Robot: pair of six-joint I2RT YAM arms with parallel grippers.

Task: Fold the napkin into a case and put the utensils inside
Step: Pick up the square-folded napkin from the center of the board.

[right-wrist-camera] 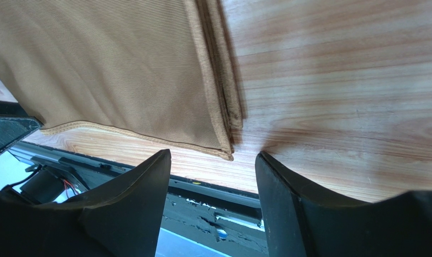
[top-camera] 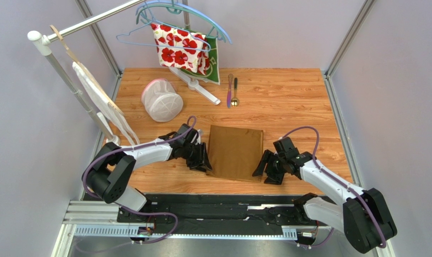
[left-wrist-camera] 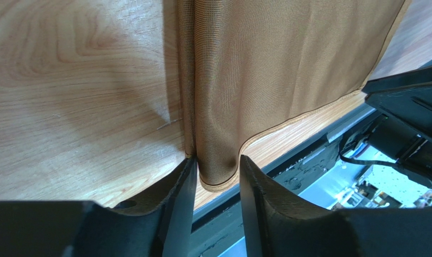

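The golden-brown napkin point(top-camera: 234, 151) lies folded into a flat rectangle on the wooden table, not a narrow case. My left gripper point(top-camera: 203, 158) is at its near left corner. In the left wrist view point(left-wrist-camera: 217, 159) its jaws are partly open. The napkin's corner point(left-wrist-camera: 219, 160) stands between them, touching one finger point(left-wrist-camera: 183, 182). My right gripper point(top-camera: 264, 166) is open at the near right corner. In the right wrist view point(right-wrist-camera: 212, 153) the napkin's corner point(right-wrist-camera: 223, 144) lies just beyond the fingertips, untouched. The purple-pink knife point(top-camera: 229, 90) and the spoon point(top-camera: 235, 92) lie side by side at the far middle.
A white mesh basket point(top-camera: 161, 100) lies at the far left. A rail with hangers holds the red-flowered cloth point(top-camera: 179, 47) and a green cloth point(top-camera: 216, 65); its white base point(top-camera: 197, 85) rests on the table. The table's near edge point(right-wrist-camera: 212, 187) is just below both grippers.
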